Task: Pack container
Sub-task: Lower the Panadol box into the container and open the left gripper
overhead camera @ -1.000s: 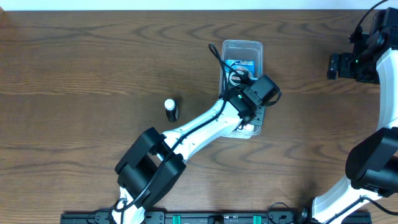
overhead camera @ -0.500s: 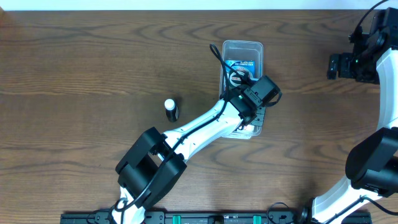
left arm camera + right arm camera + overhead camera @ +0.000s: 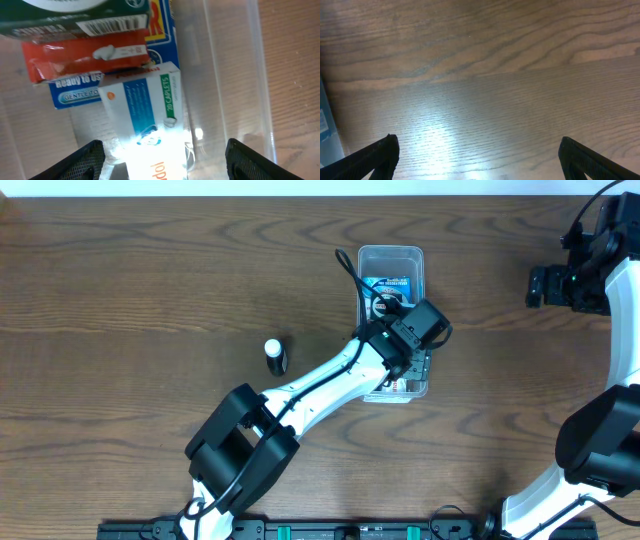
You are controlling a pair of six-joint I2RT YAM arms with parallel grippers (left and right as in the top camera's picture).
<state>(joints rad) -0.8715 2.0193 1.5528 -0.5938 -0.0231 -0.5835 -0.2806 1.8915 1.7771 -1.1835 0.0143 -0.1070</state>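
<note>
The clear plastic container (image 3: 392,258) stands at the table's middle, holding several packets. My left gripper (image 3: 415,355) hangs over its near half, open. In the left wrist view my left gripper (image 3: 160,162) has its fingers wide apart around a white caplet box (image 3: 145,115) that lies in the container (image 3: 235,75), beside a red packet (image 3: 85,60) and a blue packet (image 3: 165,35). My right gripper (image 3: 540,285) is at the far right, away from the container, open and empty over bare wood (image 3: 480,155).
A small black bottle with a white cap (image 3: 274,355) stands on the table left of the container. The container's edge shows at the left border of the right wrist view (image 3: 326,125).
My left gripper has opened wider, staying in place over the container. The right arm has not moved.
</note>
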